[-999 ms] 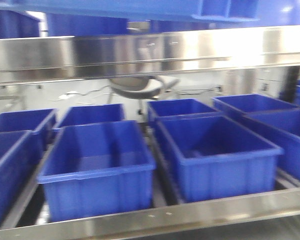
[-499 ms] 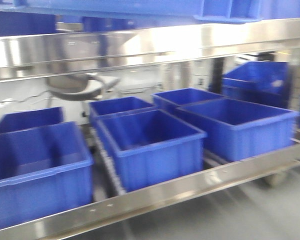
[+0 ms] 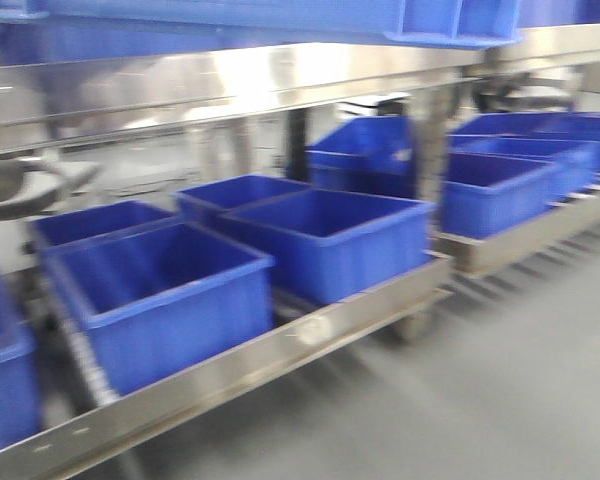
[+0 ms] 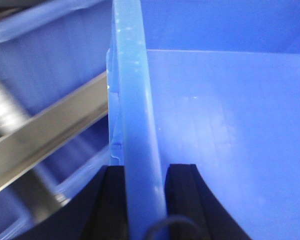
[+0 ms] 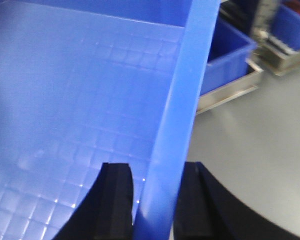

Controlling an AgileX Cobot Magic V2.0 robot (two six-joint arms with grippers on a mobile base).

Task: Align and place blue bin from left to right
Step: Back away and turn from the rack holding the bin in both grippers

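The blue bin (image 3: pixel 280 15) hangs across the top of the front view, with a boxed handle recess showing under its rim. My left gripper (image 4: pixel 146 170) is shut on the bin's pale blue rim (image 4: pixel 135 100), one black finger on each side of the wall. My right gripper (image 5: pixel 155 167) is shut on the opposite rim (image 5: pixel 185 90), with the bin's gridded floor (image 5: pixel 65 115) to its left. Neither gripper shows in the front view.
A steel rack with a front rail (image 3: pixel 280 345) and upper shelf rail (image 3: pixel 230 85) carries several deeper-blue bins (image 3: pixel 330 240). A second rack (image 3: pixel 520 230) with more bins stands further right. One bin (image 3: pixel 365 150) sits tilted behind a post. Grey floor (image 3: pixel 500 380) lies in front.
The front view has swung right: the rack's bins slid left in the picture, and the rack's end, a second rack and the floor came into view. The held bin stays at the top.
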